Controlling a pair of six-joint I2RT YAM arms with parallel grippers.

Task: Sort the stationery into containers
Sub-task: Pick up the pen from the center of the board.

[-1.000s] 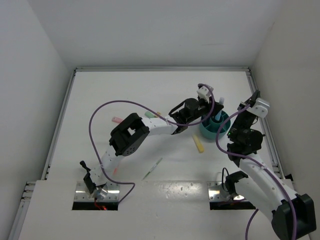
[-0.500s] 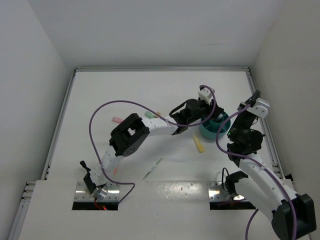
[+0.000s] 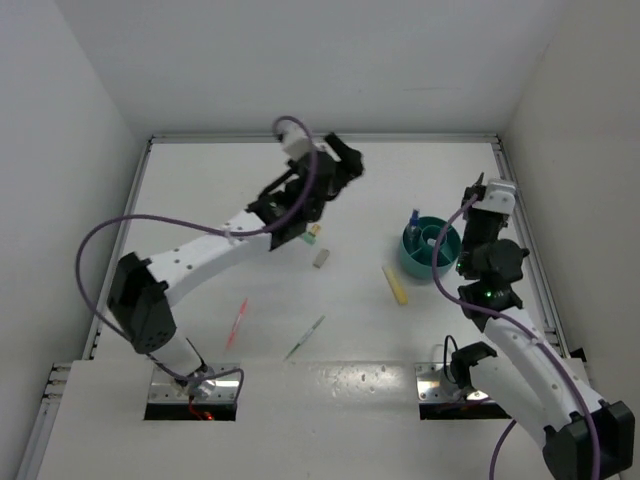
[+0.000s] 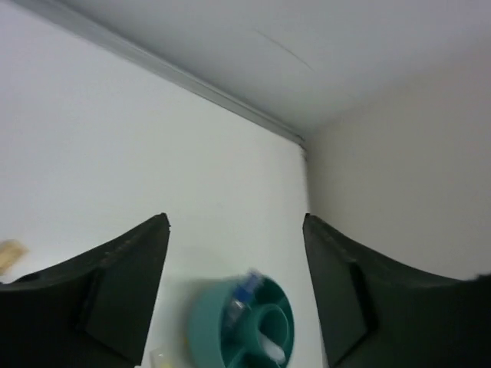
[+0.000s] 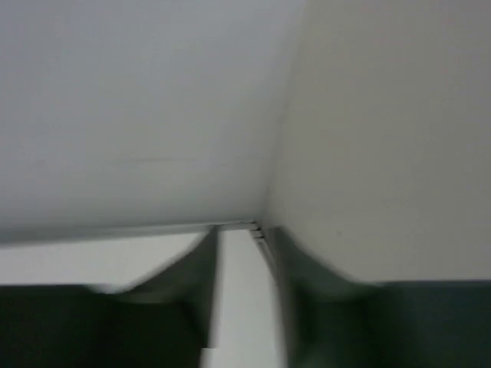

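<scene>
The teal cup (image 3: 430, 250) stands at the right of the table with a blue-clear pen (image 3: 414, 221) upright in it. My left gripper (image 3: 345, 165) hangs open near the back wall, well left of the cup. In the left wrist view the cup (image 4: 207, 330) and pen (image 4: 247, 287) show far below the open, empty left gripper (image 4: 236, 222). My right gripper (image 3: 483, 195) is raised just right of the cup. The right wrist view is blurred, with a gap at the right gripper (image 5: 242, 238) and nothing in it. A yellow marker (image 3: 396, 285) lies left of the cup.
A small pale eraser (image 3: 321, 258) and a green marker (image 3: 313, 232) lie on the table just in front of the left gripper. Nearer the front lie a thin pink pen (image 3: 238, 322) and a thin green pen (image 3: 305, 338). The side wall (image 3: 560, 200) rises close behind the right arm.
My left gripper has let go at the cup, opened, and swung away to the back left. The right gripper has opened and shifted slightly. The pink pen is now uncovered.
</scene>
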